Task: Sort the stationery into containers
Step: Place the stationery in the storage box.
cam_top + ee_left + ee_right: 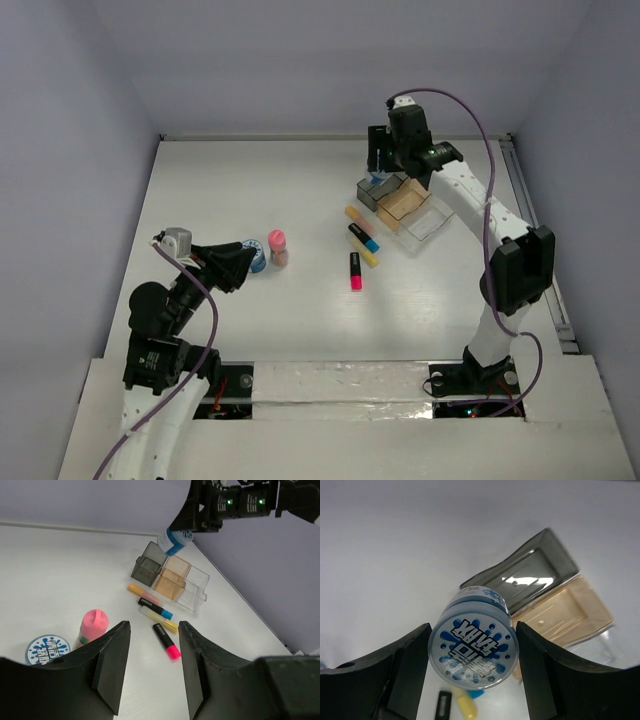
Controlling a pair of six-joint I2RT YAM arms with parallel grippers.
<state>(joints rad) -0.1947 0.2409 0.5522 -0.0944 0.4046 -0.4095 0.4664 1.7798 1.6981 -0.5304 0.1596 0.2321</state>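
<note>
Blue-and-white splash-print pot (472, 652); smoky grey tray (559, 555), amber tray (590, 606), clear tray (194, 596).

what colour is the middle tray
The middle tray is see-through amber, clearest in the left wrist view.

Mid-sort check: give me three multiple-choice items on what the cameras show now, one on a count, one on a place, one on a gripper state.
1. Markers lying on the table: A) two; B) four; C) six.
2. The blue-and-white pot in the right gripper is: A) held in the air near the dark grey tray; B) standing on the table; C) lying among the markers.
3. The left gripper is: A) open, empty; B) shut on a marker; C) shut on the pot.
Key: 1B, orange, black-blue, yellow, pink-black; 2A, left wrist view shows it aloft by that tray; 3A, jaws apart, nothing between.
</note>
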